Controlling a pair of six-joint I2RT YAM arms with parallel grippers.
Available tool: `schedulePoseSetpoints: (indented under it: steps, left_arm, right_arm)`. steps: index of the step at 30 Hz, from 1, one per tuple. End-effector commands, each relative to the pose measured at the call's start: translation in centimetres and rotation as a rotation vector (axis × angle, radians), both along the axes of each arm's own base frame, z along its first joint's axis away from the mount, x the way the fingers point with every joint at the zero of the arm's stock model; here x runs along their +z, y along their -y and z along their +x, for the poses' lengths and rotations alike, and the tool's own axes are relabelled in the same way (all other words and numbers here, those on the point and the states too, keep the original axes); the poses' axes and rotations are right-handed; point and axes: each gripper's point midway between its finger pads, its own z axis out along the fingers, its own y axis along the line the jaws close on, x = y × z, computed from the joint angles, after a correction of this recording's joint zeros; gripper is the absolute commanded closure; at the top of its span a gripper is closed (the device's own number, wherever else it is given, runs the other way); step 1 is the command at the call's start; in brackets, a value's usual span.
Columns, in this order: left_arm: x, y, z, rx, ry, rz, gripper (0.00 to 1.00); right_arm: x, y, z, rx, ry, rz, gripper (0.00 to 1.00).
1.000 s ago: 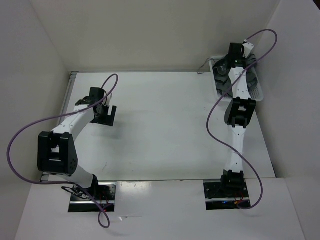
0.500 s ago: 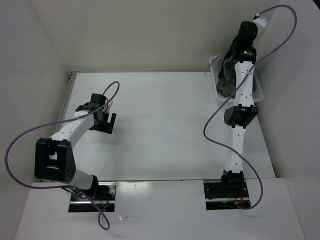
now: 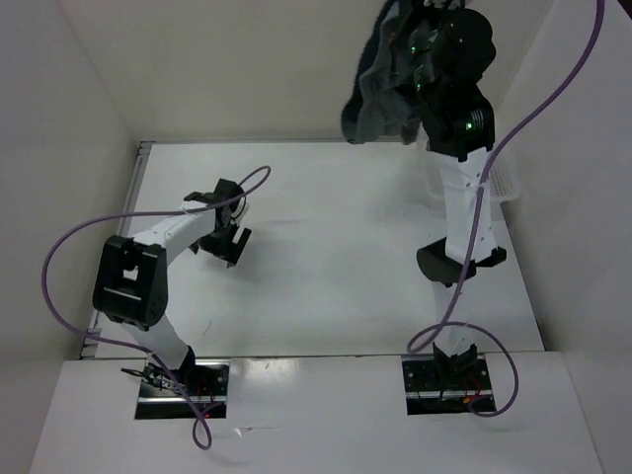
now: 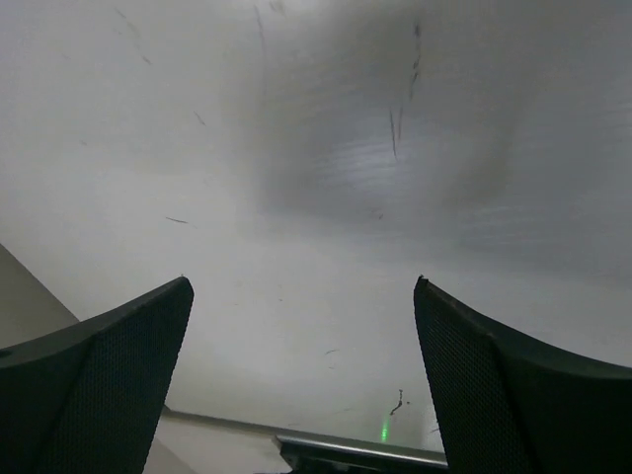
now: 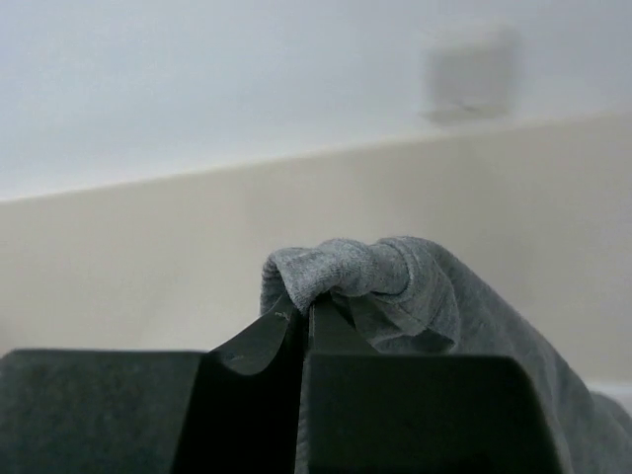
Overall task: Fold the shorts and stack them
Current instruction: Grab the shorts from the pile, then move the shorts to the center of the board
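The grey shorts (image 3: 380, 84) hang bunched in the air at the top of the top view, high above the table's back right. My right gripper (image 3: 420, 30) is shut on a fold of them; in the right wrist view the grey fabric (image 5: 395, 281) bulges out over the closed fingertips of the right gripper (image 5: 303, 314). My left gripper (image 3: 229, 237) is open and empty, low over the table at the left. In the left wrist view the left gripper (image 4: 301, 326) has its jaws wide apart over the bare white table.
A white mesh basket (image 3: 502, 180) stands at the back right corner, mostly hidden behind my right arm. White walls close in the table (image 3: 326, 247) on the left, back and right.
My right gripper has lifted the shorts out of the basket, high up and to the left. My left gripper has shifted slightly right and turned.
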Motion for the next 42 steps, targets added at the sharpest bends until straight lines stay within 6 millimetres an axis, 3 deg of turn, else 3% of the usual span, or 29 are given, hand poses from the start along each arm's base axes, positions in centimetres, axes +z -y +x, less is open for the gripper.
schedulePoseSetpoints:
  steps: [1, 3, 6, 8, 10, 11, 13, 15, 16, 17, 18, 19, 20, 22, 23, 24, 25, 26, 27, 28, 30, 31, 33, 34, 35, 38, 39, 42]
  left_arm:
    - [7.2, 2.3, 4.1, -0.019, 0.252, -0.149, 0.01]
    - [9.9, 2.9, 5.1, -0.026, 0.339, -0.201, 0.01]
    - [12.7, 1.6, 6.0, 0.014, 0.416, -0.246, 0.01]
    - [14.5, 0.6, 6.0, 0.039, 0.461, -0.255, 0.01]
    - [16.6, -1.6, 6.4, 0.096, 0.521, -0.248, 0.01]
    - [18.0, -2.5, 6.3, 0.115, 0.565, -0.246, 0.01]
    - [20.3, -4.7, 6.0, 0.168, 0.638, -0.243, 0.01]
    - [21.3, -6.1, 5.4, 0.202, 0.673, -0.242, 0.01]
    - [21.8, -6.4, 4.9, 0.209, 0.691, -0.240, 0.01]
    - [21.8, -6.4, 4.5, 0.208, 0.694, -0.240, 0.01]
    - [21.5, -6.3, 4.0, 0.210, 0.682, -0.240, 0.01]
    - [21.6, -6.3, 3.5, 0.209, 0.691, -0.240, 0.01]
    - [21.3, -6.3, 3.2, 0.210, 0.685, -0.240, 0.01]
    - [19.9, -6.2, 2.4, 0.215, 0.647, -0.238, 0.01]
    - [19.8, -6.3, 2.2, 0.217, 0.645, -0.247, 0.01]
    - [19.4, -6.1, 2.1, 0.213, 0.634, -0.256, 0.01]
    - [18.8, -5.8, 1.8, 0.211, 0.612, -0.265, 0.01]
    - [18.2, -5.3, 1.6, 0.200, 0.593, -0.292, 0.01]
    - [17.6, -4.7, 1.3, 0.186, 0.566, -0.306, 0.01]
    - [16.0, -3.9, 0.4, 0.171, 0.510, -0.317, 0.01]
    - [14.3, -3.1, -0.7, 0.158, 0.455, -0.327, 0.01]
    - [13.4, -3.5, -1.1, 0.171, 0.432, -0.304, 0.01]
    - [10.7, -3.4, -2.8, 0.161, 0.360, -0.250, 0.01]
    - [10.2, -3.3, -3.4, 0.152, 0.349, -0.226, 0.01]
    - [9.3, -2.7, -3.9, 0.118, 0.321, -0.204, 0.01]
    - [6.6, -2.0, -6.1, 0.050, 0.246, -0.127, 0.01]
    - [5.5, -2.0, -6.5, 0.040, 0.205, -0.100, 0.01]
    - [3.1, -2.7, -6.9, 0.043, 0.125, -0.036, 0.01]
  right_arm:
    - [10.2, -1.6, -10.3, 0.073, 0.301, -0.003, 1.00]
    - [11.2, -4.6, -12.6, 0.150, 0.335, -0.005, 1.00]
    - [11.3, -8.5, -14.6, 0.266, 0.345, -0.008, 1.00]
    - [10.7, -9.2, -14.6, 0.292, 0.313, 0.015, 1.00]
    - [8.5, -10.2, -13.2, 0.302, 0.229, 0.029, 1.00]
    - [6.3, -11.3, -11.2, 0.279, 0.163, 0.014, 1.00]
    - [3.2, -12.0, -9.1, 0.257, 0.060, 0.014, 1.00]
    - [-0.8, -13.5, -6.1, 0.282, -0.049, -0.002, 1.00]
    - [-2.3, -12.6, -4.6, 0.267, -0.102, 0.026, 0.98]
    - [-6.4, -13.7, -2.0, 0.269, -0.199, -0.007, 0.85]
    - [-8.9, -13.6, -0.7, 0.252, -0.263, -0.019, 0.31]
    - [-11.6, -13.6, 0.3, 0.239, -0.336, -0.032, 0.14]
    - [-15.7, -13.9, 1.3, 0.234, -0.441, -0.055, 0.01]
    - [-18.0, -14.6, 0.5, 0.289, -0.514, -0.090, 0.01]
    - [-21.0, -15.2, 0.2, 0.319, -0.588, -0.121, 0.01]
    - [-21.9, -15.6, -0.6, 0.363, -0.618, -0.132, 0.01]
    - [-20.7, -14.8, -2.2, 0.377, -0.609, -0.128, 0.01]
    - [-24.6, -14.6, -3.0, 0.386, -0.697, -0.178, 0.01]
    - [-23.1, -13.7, -5.4, 0.429, -0.666, -0.213, 0.01]
    - [-28.4, -12.9, -7.0, 0.439, -0.778, -0.278, 0.01]
    - [-30.9, -12.4, -9.9, 0.522, -0.807, -0.338, 0.01]
    - [-34.4, -11.5, -12.4, 0.558, -0.885, -0.371, 0.01]
    - [-38.6, -10.7, -14.7, 0.595, -0.983, -0.401, 0.01]
    - [-42.2, -9.9, -16.6, 0.615, -1.057, -0.427, 0.01]
    - [-43.8, -9.6, -17.1, 0.614, -1.089, -0.435, 0.04]
    - [-46.6, -9.2, -17.5, 0.660, -1.123, -0.392, 0.10]
    - [-45.9, -9.8, -16.7, 0.675, -1.082, -0.364, 0.12]
    - [-46.9, -10.3, -16.0, 0.697, -1.066, -0.358, 0.18]
